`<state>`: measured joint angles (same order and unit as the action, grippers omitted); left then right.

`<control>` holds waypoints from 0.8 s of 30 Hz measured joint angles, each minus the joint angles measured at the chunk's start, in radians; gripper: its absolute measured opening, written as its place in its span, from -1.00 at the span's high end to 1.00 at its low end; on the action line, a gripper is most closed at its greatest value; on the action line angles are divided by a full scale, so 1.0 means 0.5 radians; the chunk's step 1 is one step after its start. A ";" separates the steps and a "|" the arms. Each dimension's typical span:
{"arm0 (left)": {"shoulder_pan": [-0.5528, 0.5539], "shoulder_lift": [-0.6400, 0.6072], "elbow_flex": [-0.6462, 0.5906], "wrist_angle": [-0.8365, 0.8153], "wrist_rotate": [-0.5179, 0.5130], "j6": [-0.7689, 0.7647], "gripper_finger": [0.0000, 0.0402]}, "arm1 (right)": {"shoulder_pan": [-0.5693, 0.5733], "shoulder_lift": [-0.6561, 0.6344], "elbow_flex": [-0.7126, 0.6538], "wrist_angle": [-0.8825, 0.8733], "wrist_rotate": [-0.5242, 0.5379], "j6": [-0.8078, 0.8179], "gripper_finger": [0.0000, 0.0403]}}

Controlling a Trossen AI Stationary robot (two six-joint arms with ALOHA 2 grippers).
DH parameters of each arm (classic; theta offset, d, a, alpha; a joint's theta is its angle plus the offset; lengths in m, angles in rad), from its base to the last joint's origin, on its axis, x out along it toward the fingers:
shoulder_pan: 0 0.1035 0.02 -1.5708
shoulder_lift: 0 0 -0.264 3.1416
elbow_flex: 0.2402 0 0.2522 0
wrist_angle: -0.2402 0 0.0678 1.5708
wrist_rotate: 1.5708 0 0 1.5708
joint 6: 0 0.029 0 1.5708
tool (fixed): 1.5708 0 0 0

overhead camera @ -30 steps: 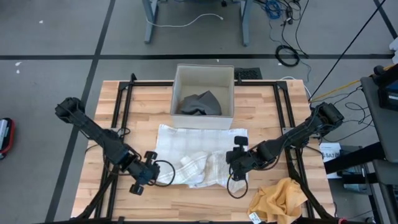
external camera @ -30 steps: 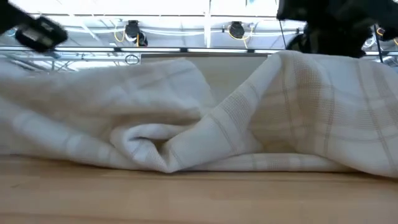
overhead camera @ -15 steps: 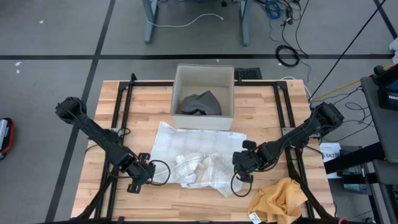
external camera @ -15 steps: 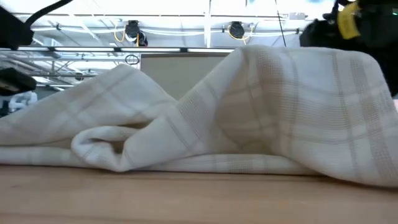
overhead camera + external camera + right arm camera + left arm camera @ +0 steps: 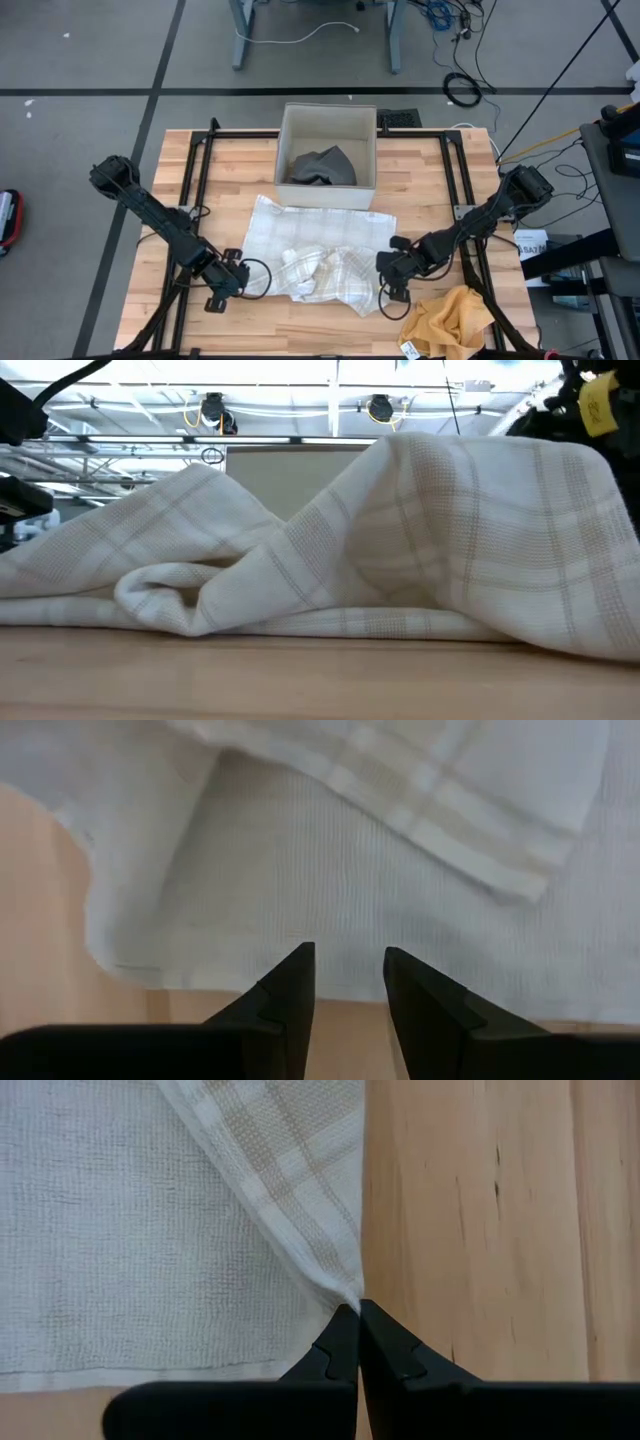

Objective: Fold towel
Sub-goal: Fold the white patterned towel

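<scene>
The white towel (image 5: 322, 258) with beige checks lies crumpled on the wooden table (image 5: 240, 180). Its far part is flat and its near part is bunched into folds (image 5: 300, 560). My left gripper (image 5: 358, 1312) is shut at the towel's near left edge (image 5: 238, 282). My right gripper (image 5: 345, 955) is at the towel's near right side (image 5: 387, 272). It is open and points down, with its fingers just above the towel's edge (image 5: 330, 982) and nothing between them. My left gripper pinches the towel between its two fingertips, at the point of its edge (image 5: 352, 1294) where a folded-over checked flap ends. The fingers come steeply from above. One layer or several, I cannot tell. The cloth around the hold lies on the table.
An open box (image 5: 290, 130) holding a dark cloth (image 5: 322, 167) stands at the far middle, right behind the towel. A yellow cloth (image 5: 450, 318) lies at the near right corner. Black frame rails (image 5: 196, 165) run along both sides of the table.
Both grippers have come down. The left has gone slightly toward the table's left edge, and the right has gone toward the near right and turned. The towel's raised near part is still heaped up, and its front fold has been drawn toward the left.
</scene>
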<state>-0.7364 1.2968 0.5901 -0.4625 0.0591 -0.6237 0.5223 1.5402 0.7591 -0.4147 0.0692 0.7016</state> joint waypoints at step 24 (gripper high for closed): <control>0.000 -0.001 0.000 0.083 0.100 -0.217 0.51 | 0.140 0.000 0.138 -0.175 -0.084 0.046 0.53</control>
<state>-0.7364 1.2964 0.5903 -0.4212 0.1089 -0.7322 0.5921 1.5402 0.8282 -0.5022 0.0274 0.7245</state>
